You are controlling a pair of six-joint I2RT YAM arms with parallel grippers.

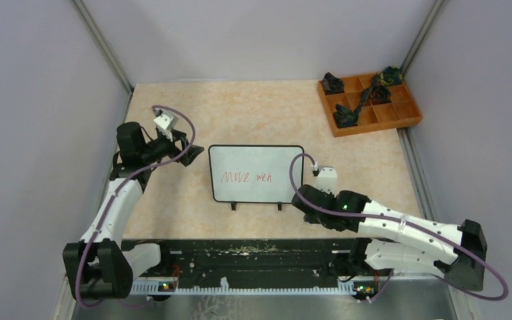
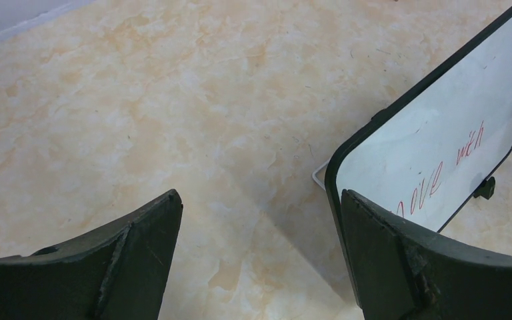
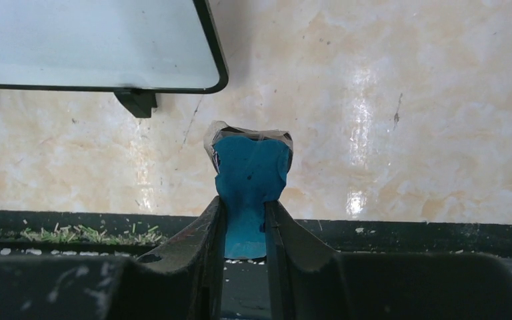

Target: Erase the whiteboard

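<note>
The whiteboard [image 1: 257, 173] stands on two small black feet at mid-table, with red handwriting across its lower half. My left gripper [image 1: 185, 148] is open and empty just left of the board's left edge. In the left wrist view its jaws [image 2: 260, 197] stand wide apart, and the board [image 2: 440, 140] lies behind the right finger. My right gripper [image 1: 305, 202] is at the board's lower right corner. In the right wrist view it [image 3: 245, 203] is shut on a blue eraser pad [image 3: 250, 167], held apart from the board [image 3: 87, 40], whose corner and foot show upper left.
An orange compartment tray [image 1: 407, 110] holding dark crumpled cloths [image 1: 347, 113] sits at the back right. A black rail [image 1: 260, 257] with green and white debris runs along the near table edge and shows below the right fingers [image 3: 407, 233]. Grey walls enclose the table.
</note>
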